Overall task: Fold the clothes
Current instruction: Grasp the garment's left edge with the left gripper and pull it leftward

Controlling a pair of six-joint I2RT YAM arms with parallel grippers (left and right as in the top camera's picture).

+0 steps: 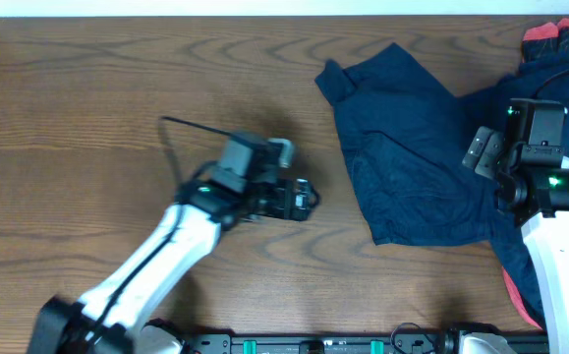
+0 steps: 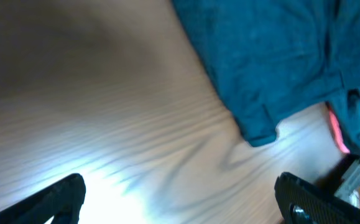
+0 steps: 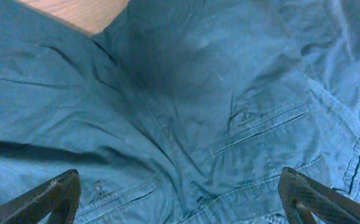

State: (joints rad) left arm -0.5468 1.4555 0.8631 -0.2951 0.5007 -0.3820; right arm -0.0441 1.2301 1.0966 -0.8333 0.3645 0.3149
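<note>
Your navy shorts [image 1: 412, 167] lie wrinkled and spread on the bench [image 1: 117, 88]. Your right gripper [image 1: 483, 149] hangs over the shorts' right part, its fingers [image 3: 49, 198] released wide, with only fabric and a back pocket [image 3: 257, 129] beneath. Your left gripper [image 1: 304, 200] sits just left of the shorts over bare wood, its fingers [image 2: 61, 196] also released and holding nothing. A red-edged cloth [image 1: 559, 37] pokes out beyond the shorts' far right corner.

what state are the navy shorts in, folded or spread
Spread out, not neatly folded: the navy shorts lie wrinkled on the table, both back pockets showing.
</note>
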